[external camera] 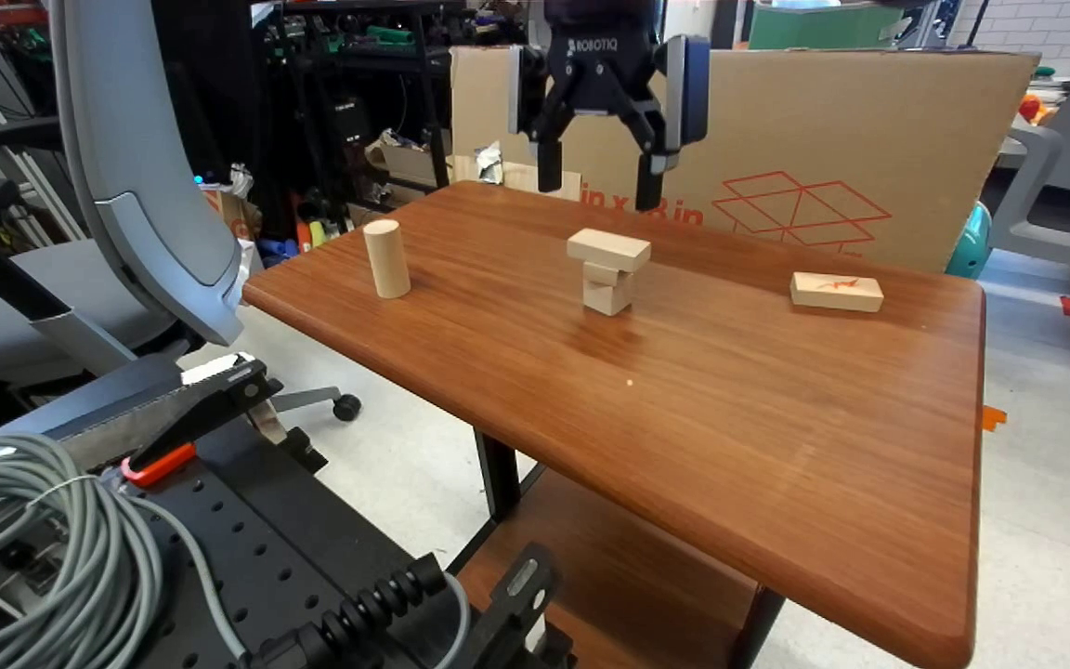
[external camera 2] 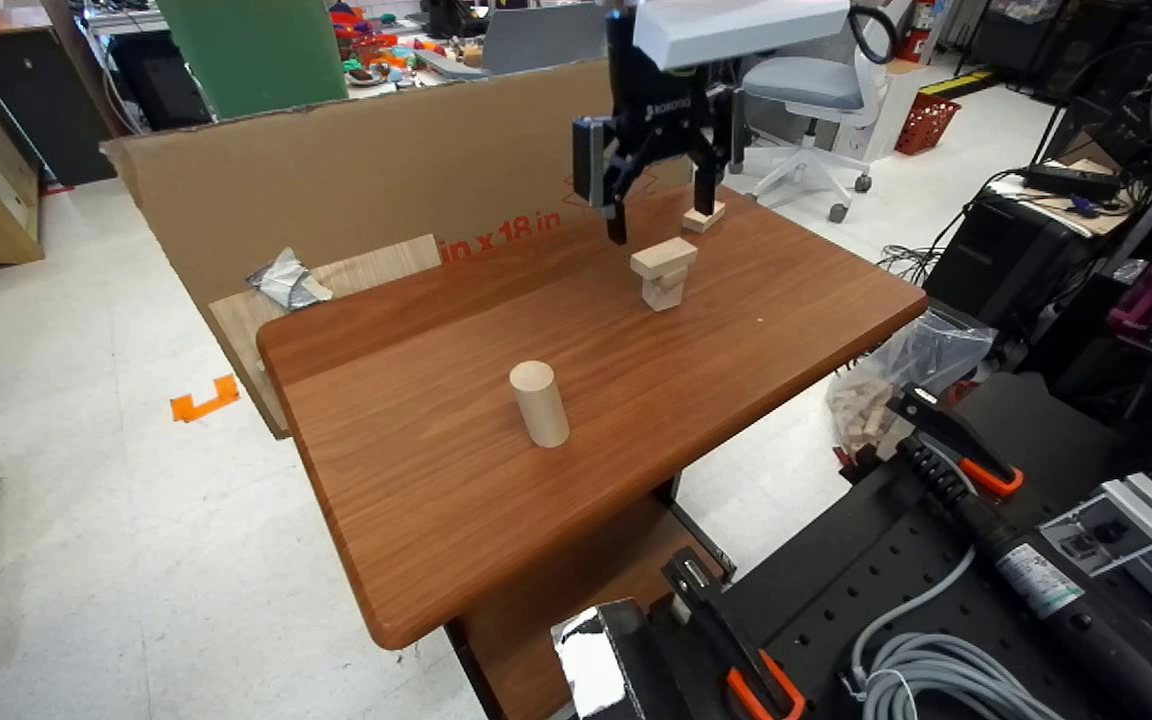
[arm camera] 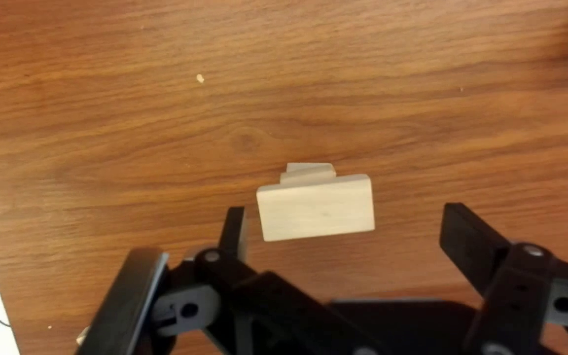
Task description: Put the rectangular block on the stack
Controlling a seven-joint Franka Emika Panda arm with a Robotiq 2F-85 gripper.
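Rectangular block [external camera: 609, 251] tops the stack [external camera: 606, 287], gripper [external camera: 599, 177] spread wide above

From where I stand, the gripper hangs over the table [external camera: 730, 390], its fingers [external camera: 549, 167] far apart with only air between them. In both exterior views the rectangular block shows beneath the hand, lying across the top of the stack, apart from both fingertips. It is longer than what carries it, so its ends jut out past the middle piece [external camera: 602, 273] and the bottom cube [external camera: 606, 298]. Seen from the wrist, the block sits in the picture between the fingers, nearer one than the other, and the pieces under it peep out along one long edge.

The stack stands well in from the table's edges. Past the hand, a cardboard panel [external camera: 776, 139] rises along one long edge. Out to one side of the hand stands a round pillar [external camera 2: 540, 405], upright and well apart, with a broad stretch of brown wood between it and the stack. Out on the opposite side, a red-marked block [external camera: 835, 295] lies flat near the cardboard edge. A pale speck [arm camera: 200, 78] lies on the side of the stack away from the cardboard.
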